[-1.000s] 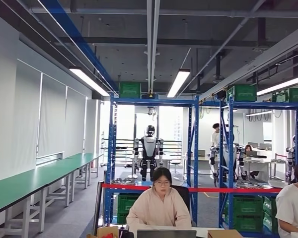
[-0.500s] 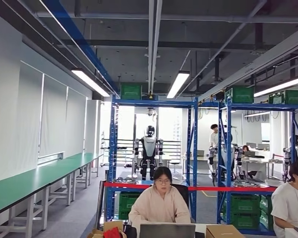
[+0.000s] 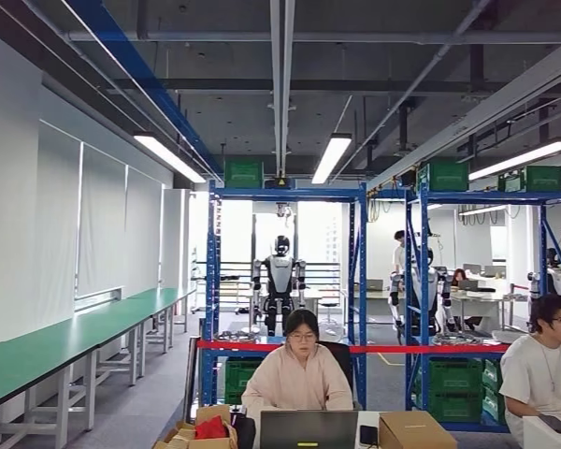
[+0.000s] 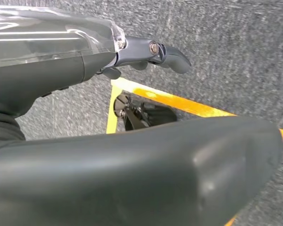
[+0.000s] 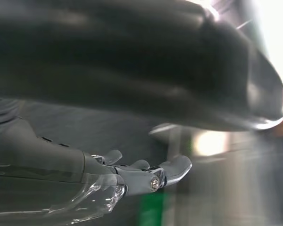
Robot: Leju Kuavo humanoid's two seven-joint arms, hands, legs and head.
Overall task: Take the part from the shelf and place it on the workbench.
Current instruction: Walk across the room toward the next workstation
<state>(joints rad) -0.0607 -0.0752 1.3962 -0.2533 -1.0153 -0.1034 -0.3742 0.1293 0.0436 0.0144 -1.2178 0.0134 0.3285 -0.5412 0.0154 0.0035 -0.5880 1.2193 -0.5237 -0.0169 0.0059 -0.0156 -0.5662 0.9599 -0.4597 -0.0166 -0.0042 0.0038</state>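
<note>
Head view gave me long hall: blue shelf (image 3: 284, 281) straight ahead, second blue rack (image 3: 486, 299) beside it on right, green workbench (image 3: 59, 341) running along left wall. Red tape (image 3: 348, 348) stretched across both racks. Person in pink (image 3: 296, 379) sat at laptop (image 3: 308, 429) in front; person in white (image 3: 546, 369) at right edge. Part – I couldn't pick it out. Left hand (image 4: 97, 89) hung over grey floor with yellow line (image 4: 168, 100), fingers straight, nothing held. Right hand (image 5: 97, 136) likewise – fingers extended, empty, background blurred.

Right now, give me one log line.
left hand: open, empty | right hand: open, empty | shelf: ahead, past person | part: not held
</note>
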